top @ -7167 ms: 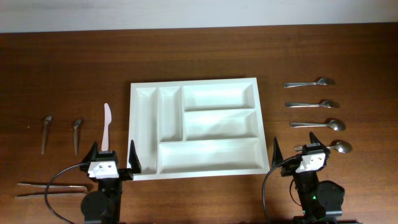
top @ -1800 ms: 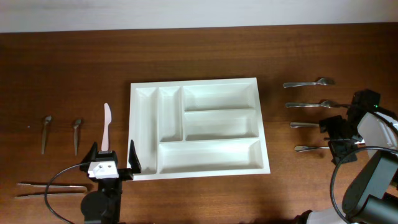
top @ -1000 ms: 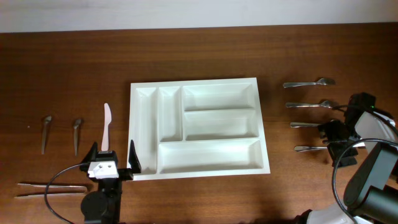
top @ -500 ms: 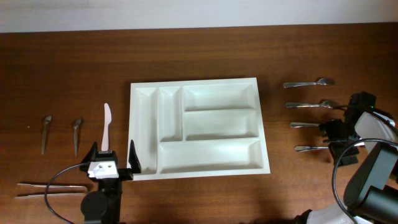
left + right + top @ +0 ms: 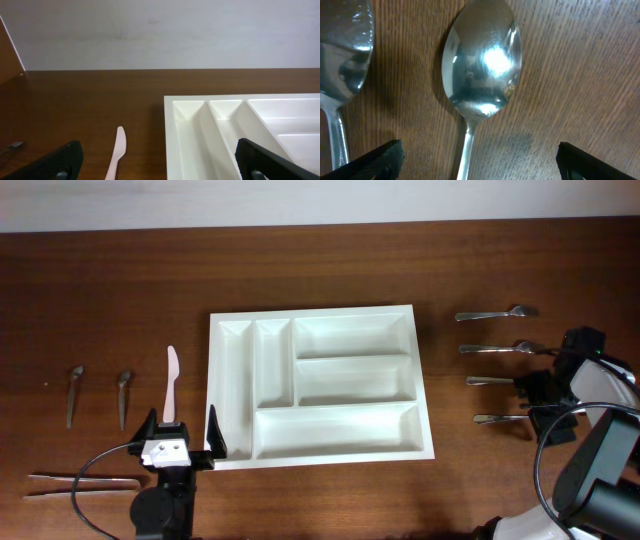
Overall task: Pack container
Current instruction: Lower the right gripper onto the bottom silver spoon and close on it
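**Overhead view: white tray at centre, cutlery on either side**

Overhead, the container lies flat in the middle of the wooden table, its two narrow compartments on the left and three wide ones on the right. The left gripper sits at the tray's lower left corner with its fingers spread wide, gripping nothing. A pale plastic knife lies just left of the tray, its handle reaching down between those fingers. Further left lie two small metal utensils. A thin pair of tongs lies at the lower left, crossed by a cable. At the right edge is a row of forks and spoons; the right gripper hangs over the lower two, covering their bowls.

Only the right wrist view shows what is under it. A shiny spoon bowl lies on the wood between widely parted fingers, untouched, with a second spoon at the left edge. The left wrist view shows the tray's far left corner and the knife tip between its own spread fingers.
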